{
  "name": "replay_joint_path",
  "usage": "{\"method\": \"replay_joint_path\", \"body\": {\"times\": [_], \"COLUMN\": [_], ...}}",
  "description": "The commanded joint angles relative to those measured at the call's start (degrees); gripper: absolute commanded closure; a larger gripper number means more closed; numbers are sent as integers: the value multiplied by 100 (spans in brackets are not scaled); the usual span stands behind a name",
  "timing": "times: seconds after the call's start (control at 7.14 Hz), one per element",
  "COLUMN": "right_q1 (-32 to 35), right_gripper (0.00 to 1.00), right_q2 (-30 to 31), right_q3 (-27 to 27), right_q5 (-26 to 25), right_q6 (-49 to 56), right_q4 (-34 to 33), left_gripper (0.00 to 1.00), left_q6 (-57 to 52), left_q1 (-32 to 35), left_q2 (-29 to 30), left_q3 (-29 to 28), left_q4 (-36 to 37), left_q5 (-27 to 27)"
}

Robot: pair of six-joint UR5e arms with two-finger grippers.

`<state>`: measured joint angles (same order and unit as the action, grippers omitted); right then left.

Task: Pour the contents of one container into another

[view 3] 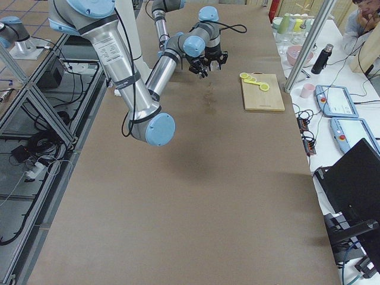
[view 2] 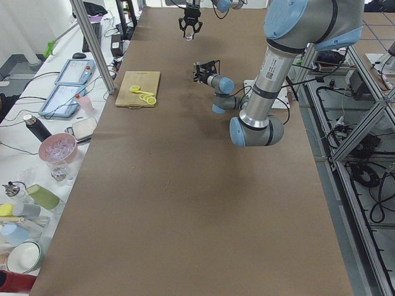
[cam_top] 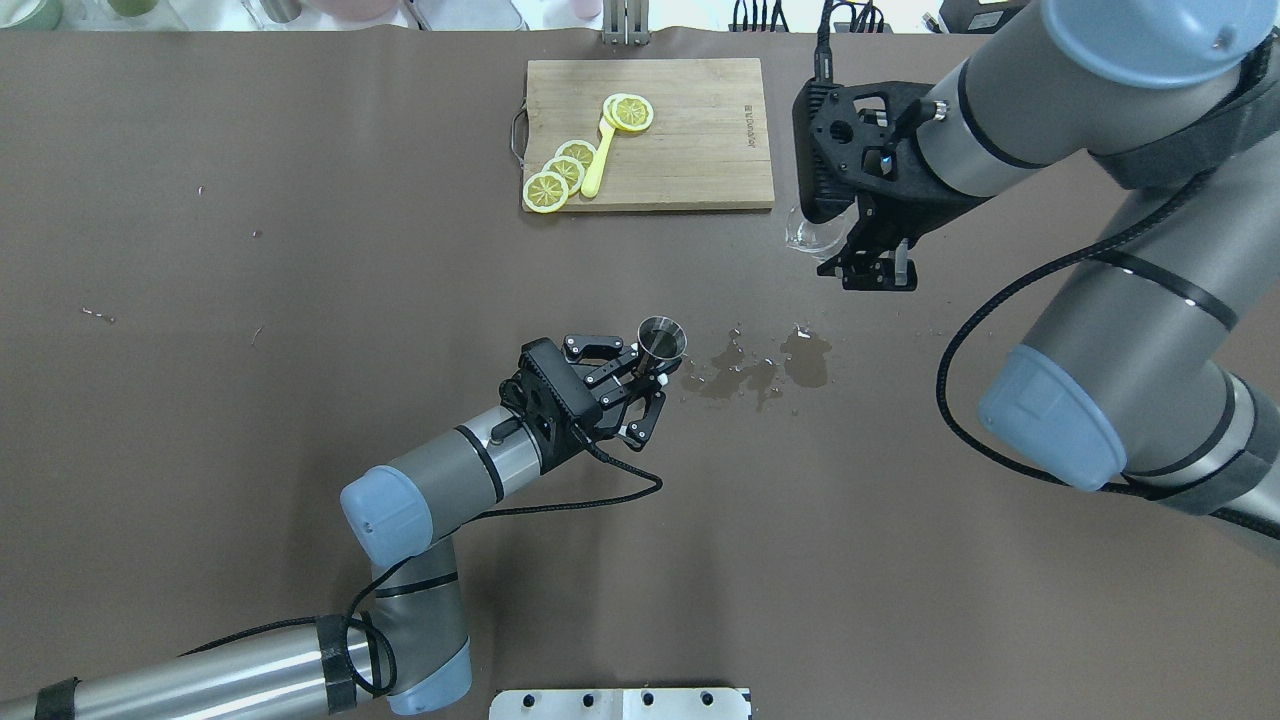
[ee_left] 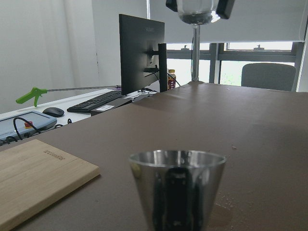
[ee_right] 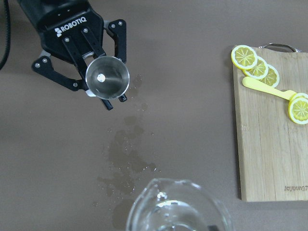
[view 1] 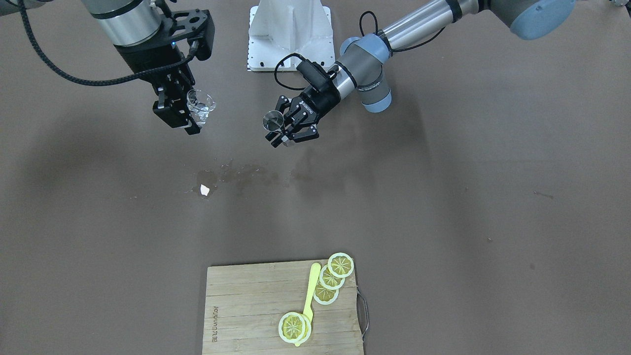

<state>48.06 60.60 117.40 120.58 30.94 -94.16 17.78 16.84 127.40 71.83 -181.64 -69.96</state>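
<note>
Now the left gripper (cam_top: 652, 372) has its fingers closed narrowly on a metal cup (cam_top: 662, 338), gripping it low on the body, near the middle of the table (cam_top: 300, 420). The cup is small, polished steel, flaring from a narrow base to a wider round rim, and it stands upright with its mouth open to the ceiling. Its sides are mirror-bright and reflect the dark fingers; in the right wrist view a single bright spot shows at the bottom of the bowl. Whether it holds any liquid cannot be told.

In the overhead view, the right gripper (cam_top: 868, 272) is at about 2 o'clock from the cup and well apart from it, clamped on a clear glass (cam_top: 806, 232). The glass hangs high above the table, has a pouring lip on its rim, and glints with something clear inside.

A wet patch (cam_top: 760, 365) darkens the table just at 3 o'clock of the cup, with a white glare of light on it in the front view. At 12 o'clock lies a cutting board (cam_top: 690, 150) carrying lemon slices (cam_top: 546, 191) and a yellow spoon (cam_top: 598, 165).
</note>
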Motion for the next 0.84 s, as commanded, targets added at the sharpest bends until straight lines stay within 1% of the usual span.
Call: {"method": "replay_joint_path", "body": {"times": [0.0, 0.42, 0.7], "right_q1": [474, 862, 951], "right_gripper": [100, 100, 100], "right_q2": [573, 1066, 1418], "right_q3": [-164, -620, -1112], "right_q5": [762, 1431, 1608], "right_q6": [0, -70, -473], "right_q4": [895, 2064, 3344], "left_gripper": [100, 100, 100], "left_q6": [6, -3, -3], "left_q1": [13, 65, 232], "left_q2": [-4, -30, -118], "left_q3": [-3, -3, -3], "left_q4": [-3, -3, -3], "left_q5": [0, 0, -9]}}
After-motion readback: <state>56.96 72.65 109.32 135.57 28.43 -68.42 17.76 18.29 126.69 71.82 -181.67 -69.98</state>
